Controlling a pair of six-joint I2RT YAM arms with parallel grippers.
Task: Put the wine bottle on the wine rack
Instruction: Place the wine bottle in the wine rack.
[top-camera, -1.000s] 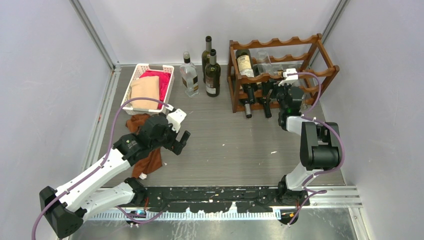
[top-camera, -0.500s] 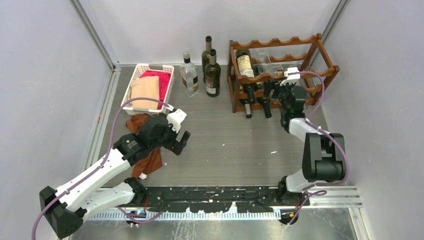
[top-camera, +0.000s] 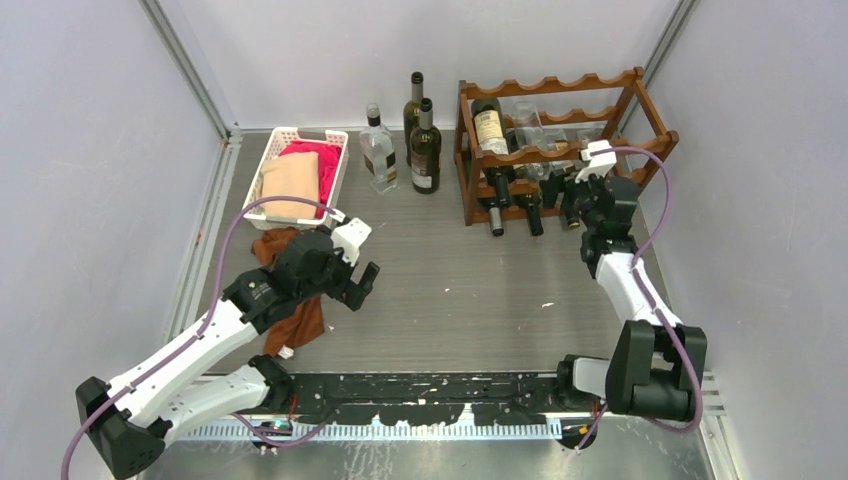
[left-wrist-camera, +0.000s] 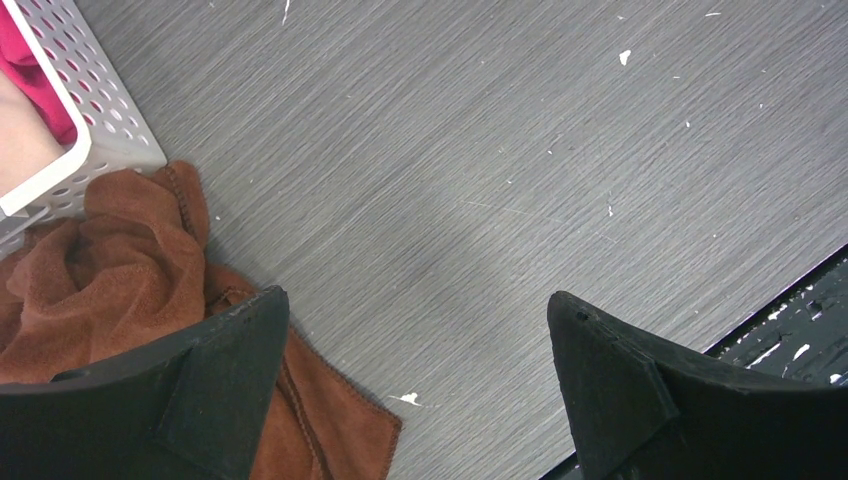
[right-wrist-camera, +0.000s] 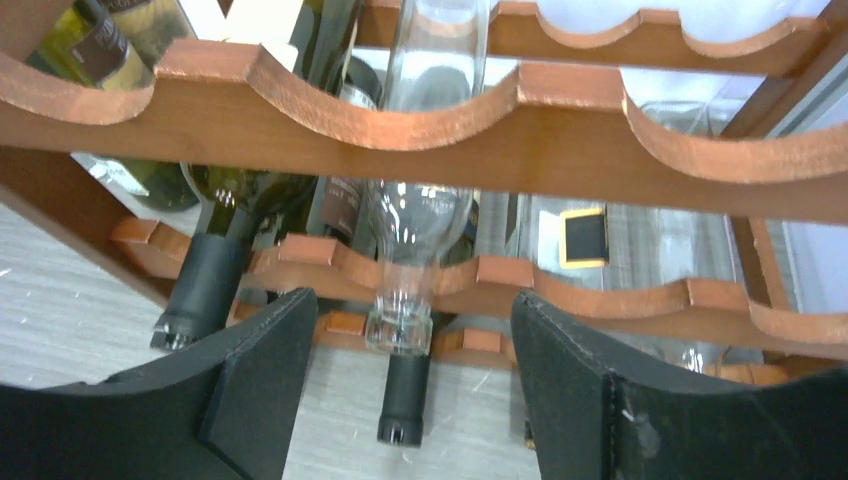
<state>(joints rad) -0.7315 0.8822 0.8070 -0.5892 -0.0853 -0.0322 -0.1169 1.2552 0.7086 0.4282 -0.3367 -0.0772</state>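
Wine rack (top-camera: 552, 84) at worktop's far right corner. Right gripper (right-wrist-camera: 410, 305) at its front, jaws partly open, gripping nothing. Clear glass wine bottle (right-wrist-camera: 415, 215) lies in the middle tier, its neck between the fingers, apart from both. Left gripper (left-wrist-camera: 415, 298) wide open, empty, over worktop's left side beside brown cloth (left-wrist-camera: 120, 270).

The right arm (top-camera: 632, 285) has swung toward the right of the frame and stretched out, its elbow dropping to the lower right corner. Its claw (top-camera: 585, 190) has slid rightward along the front of the rack (top-camera: 548, 85), uncovering a third dark bottle neck (top-camera: 568, 207) poking from the lower rail.
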